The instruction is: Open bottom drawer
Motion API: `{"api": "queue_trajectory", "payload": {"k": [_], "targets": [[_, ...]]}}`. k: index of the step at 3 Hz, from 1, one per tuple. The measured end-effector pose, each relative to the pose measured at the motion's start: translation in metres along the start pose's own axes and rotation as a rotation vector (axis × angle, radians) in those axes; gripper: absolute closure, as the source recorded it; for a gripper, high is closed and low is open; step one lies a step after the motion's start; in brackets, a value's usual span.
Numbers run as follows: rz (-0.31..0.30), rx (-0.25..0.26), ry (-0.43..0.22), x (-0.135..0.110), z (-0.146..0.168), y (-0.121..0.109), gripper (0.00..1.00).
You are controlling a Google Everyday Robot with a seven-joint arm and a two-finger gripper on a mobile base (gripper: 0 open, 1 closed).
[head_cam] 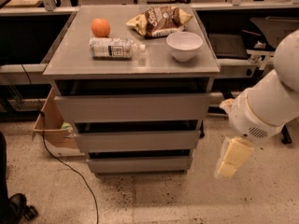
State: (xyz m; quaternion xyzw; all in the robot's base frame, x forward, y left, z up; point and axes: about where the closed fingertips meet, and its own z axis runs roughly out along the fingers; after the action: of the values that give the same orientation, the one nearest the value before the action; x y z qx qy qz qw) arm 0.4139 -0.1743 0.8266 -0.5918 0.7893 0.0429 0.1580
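Speckled lab floor carries a grey cabinet [133, 63] whose bottom drawer [140, 164], shut and lowest, has its long front running left to right and lies left of the gripper [232, 158], which hangs beyond its right end, grip state impossible to tell.

A single camera looks down from high in front, fairly near, onto the grey three-drawer table [84, 64] at centre; the cream-coloured gripper [231, 160] hangs lower right.
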Motion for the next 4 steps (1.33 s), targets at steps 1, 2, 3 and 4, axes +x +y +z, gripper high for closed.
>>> {"api": "queue_trajectory", "payload": {"k": [1, 2, 3, 4], "targets": [[0.011, -0.024, -0.020, 0.005, 0.039, 0.016, 0.00], [0.036, -0.060, 0.001, 0.012, 0.075, 0.032, 0.00], [0.037, -0.059, 0.000, 0.012, 0.075, 0.033, 0.00], [0.021, -0.066, -0.043, 0.000, 0.115, 0.034, 0.00]]}}
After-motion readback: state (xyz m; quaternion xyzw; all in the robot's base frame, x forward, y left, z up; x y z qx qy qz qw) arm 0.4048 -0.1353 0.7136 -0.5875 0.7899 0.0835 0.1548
